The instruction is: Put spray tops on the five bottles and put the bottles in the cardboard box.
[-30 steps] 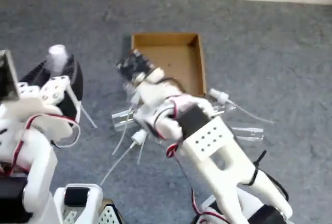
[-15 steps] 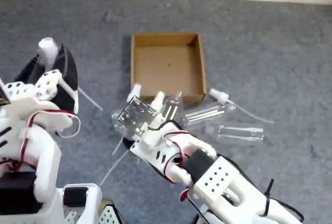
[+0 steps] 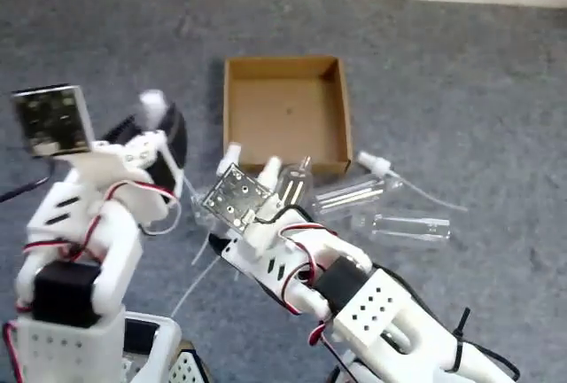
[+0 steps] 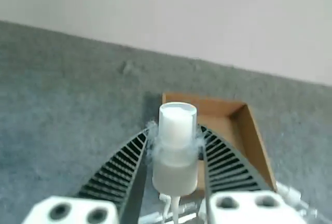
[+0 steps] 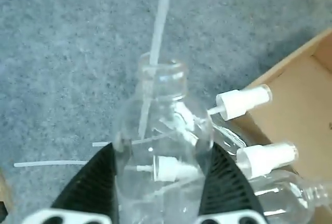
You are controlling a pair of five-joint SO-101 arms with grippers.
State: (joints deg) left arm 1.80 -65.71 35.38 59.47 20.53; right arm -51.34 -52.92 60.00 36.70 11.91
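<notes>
My left arm has swung in from the side toward the middle of the grey counter (image 3: 461, 73) since half a second ago, carrying its load with it. My right arm has kept its place.

My left pincer (image 4: 175, 130) is clamped on a white plastic spray top (image 4: 176, 151). Its cap end stands out past the black ribbed fingertips (image 4: 137, 146), and its thin dip tube (image 4: 174, 208) hangs back toward the wrist. Straight ahead of this pincer, beyond the tips, lies the open brown cardboard box (image 4: 251, 130). The left arm is raised off the counter with the elbow bent.

My right pincer (image 5: 161, 149) is closed around the body of a clear round plastic bottle (image 5: 161, 125), whose open neck points out ahead of the fingertips. A white tube (image 5: 161, 16) lines up with that neck; I cannot tell whether it enters the bottle or lies on the counter behind it. Just beside this pincer, between it and the box, lie two more white spray tops (image 5: 244, 102). The right arm stretches low and forward, with its pincer near the box's closest wall. Off to its outer side, two slim clear bottles (image 3: 350, 194) lie flat on the counter.
</notes>
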